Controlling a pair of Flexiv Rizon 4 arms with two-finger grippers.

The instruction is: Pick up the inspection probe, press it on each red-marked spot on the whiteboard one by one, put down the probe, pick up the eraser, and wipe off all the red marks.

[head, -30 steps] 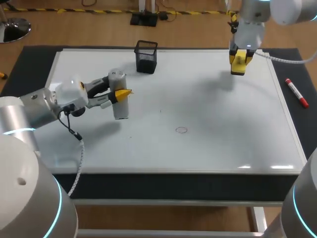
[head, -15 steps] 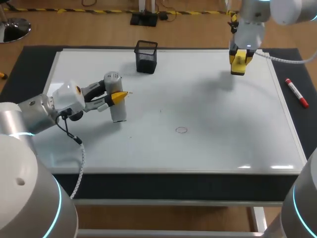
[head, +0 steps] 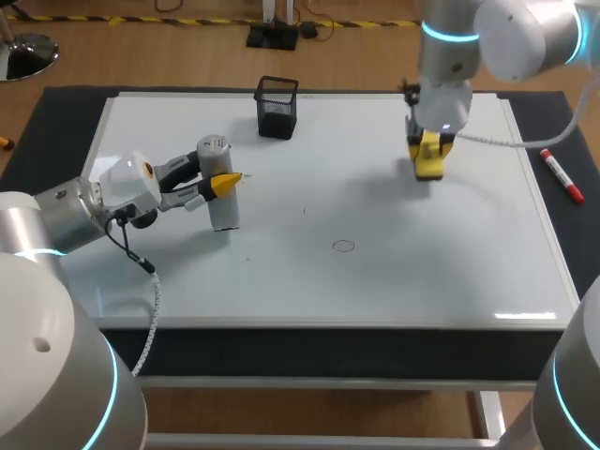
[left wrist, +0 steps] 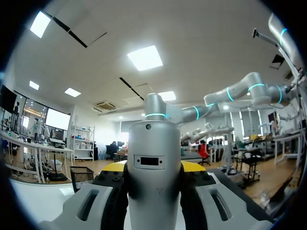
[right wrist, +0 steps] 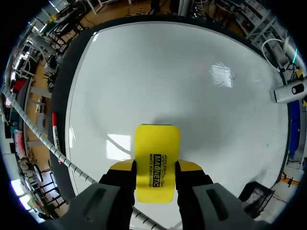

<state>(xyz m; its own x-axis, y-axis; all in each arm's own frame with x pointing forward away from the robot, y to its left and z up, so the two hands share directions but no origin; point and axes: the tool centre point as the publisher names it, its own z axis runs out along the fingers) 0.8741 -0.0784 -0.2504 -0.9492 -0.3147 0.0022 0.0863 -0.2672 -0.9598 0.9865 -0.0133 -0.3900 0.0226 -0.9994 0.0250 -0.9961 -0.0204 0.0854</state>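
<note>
On whiteboard, mesh cup, small circle

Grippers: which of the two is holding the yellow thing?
The right gripper, over the board's far side, holds the yellow eraser; the left gripper holds a grey cylinder, the probe.

whiteboard: probe left | eraser right | holder behind — marker beyond right edge

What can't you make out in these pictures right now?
Colour of the faint ring: head view, too small and pale to judge.
Lower end of the probe: left wrist view, cut off at the left gripper.
Whether the eraser touches the whiteboard: right wrist view, the eraser itself covers that spot.
</note>
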